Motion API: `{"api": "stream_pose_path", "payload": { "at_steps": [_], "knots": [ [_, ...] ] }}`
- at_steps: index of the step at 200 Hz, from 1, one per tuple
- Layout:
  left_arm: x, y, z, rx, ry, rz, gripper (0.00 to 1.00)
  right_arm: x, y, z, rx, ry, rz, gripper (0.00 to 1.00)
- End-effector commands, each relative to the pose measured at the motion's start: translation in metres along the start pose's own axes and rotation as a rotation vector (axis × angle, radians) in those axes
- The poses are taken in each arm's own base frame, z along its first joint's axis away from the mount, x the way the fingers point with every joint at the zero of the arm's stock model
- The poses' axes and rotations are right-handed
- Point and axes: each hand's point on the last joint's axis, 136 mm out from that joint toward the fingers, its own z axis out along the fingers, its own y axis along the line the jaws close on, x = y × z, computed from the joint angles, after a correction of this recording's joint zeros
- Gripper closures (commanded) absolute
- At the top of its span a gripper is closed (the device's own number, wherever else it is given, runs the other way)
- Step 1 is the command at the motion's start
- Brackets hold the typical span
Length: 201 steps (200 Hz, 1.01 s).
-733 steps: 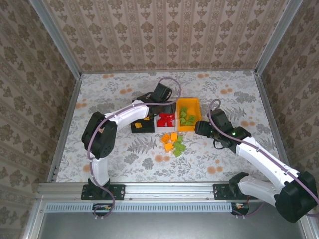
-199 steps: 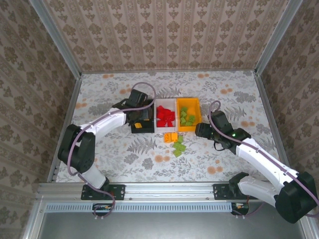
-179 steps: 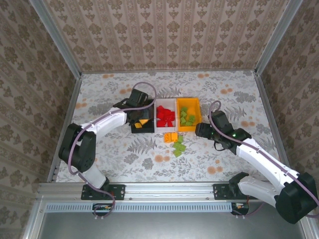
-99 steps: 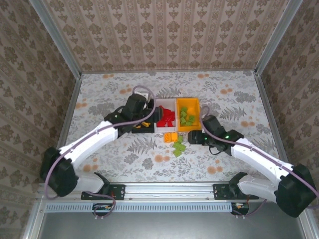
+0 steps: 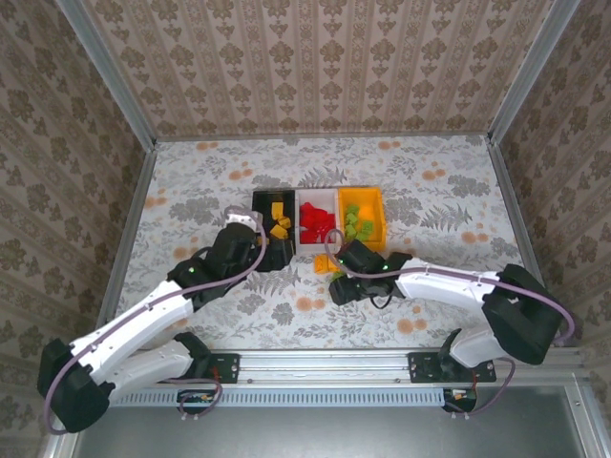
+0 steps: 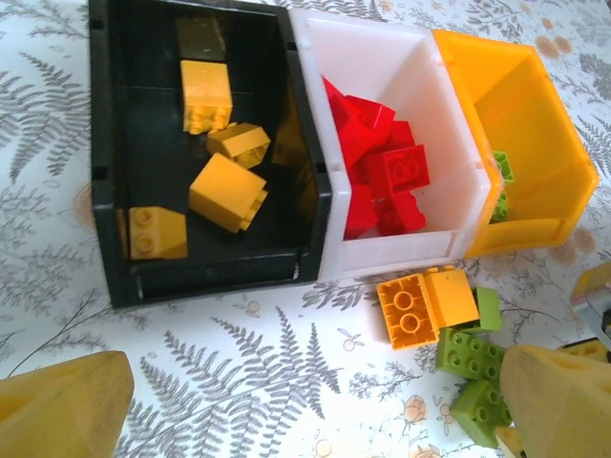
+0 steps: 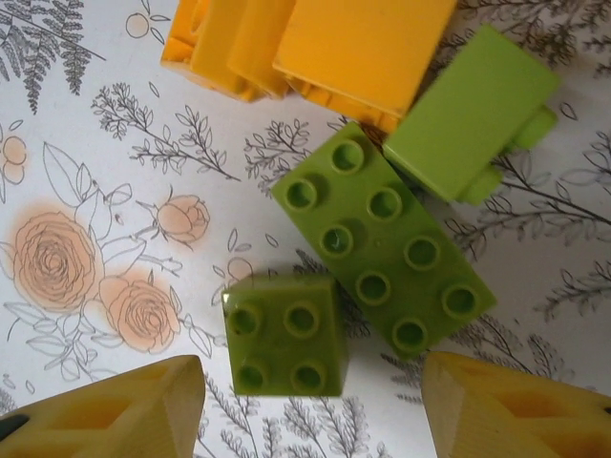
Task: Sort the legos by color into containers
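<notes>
L pincer (image 6: 310,408) back from black bin (image 6: 107,191), spread; R pincer (image 7: 310,408) spread astride green lego (image 7: 284,334)

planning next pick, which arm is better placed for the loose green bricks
Right. The right gripper hangs open over the small green brick, a finger on each side; the left gripper sits off by the black bin.

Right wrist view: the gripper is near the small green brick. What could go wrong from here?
1. The small green brick lies partly between the fingers of the open right gripper and seems to touch the long green brick. Closing may catch the long one's corner and drag or tilt both.
2. The orange bricks lie close behind. A pushed long green brick could shove them and scatter the pile.
</notes>
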Motion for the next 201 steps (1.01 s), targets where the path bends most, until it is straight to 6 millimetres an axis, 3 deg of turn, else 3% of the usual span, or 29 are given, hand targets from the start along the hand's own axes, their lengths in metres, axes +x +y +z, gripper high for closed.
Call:
{"api": "stream_pose_path", "payload": {
  "at_steps": [1,53,98,145,171,201],
  "knots": [
    [0.008,0.017,-0.006,-0.053,-0.003,-0.04,0.0,-0.009,0.013,0.003,-0.011,-0.01,-0.044,0.38],
    [0.008,0.028,-0.011,-0.065,-0.017,-0.071,0.0,0.001,0.041,0.017,-0.033,0.044,-0.108,0.43],
    [0.01,0.032,-0.011,-0.077,-0.015,-0.08,0.0,-0.005,0.025,0.031,0.124,0.047,-0.092,0.44],
    [0.014,0.036,-0.01,-0.094,-0.009,-0.089,0.0,-0.002,0.027,0.039,0.162,0.063,-0.122,0.59],
    [0.013,0.034,-0.009,-0.08,-0.011,-0.083,0.0,-0.011,0.036,0.025,0.124,0.014,-0.129,0.71],
    [0.015,0.029,-0.006,-0.046,-0.01,-0.082,0.0,-0.041,0.038,-0.021,0.085,-0.13,-0.097,0.73]
  ]
}}
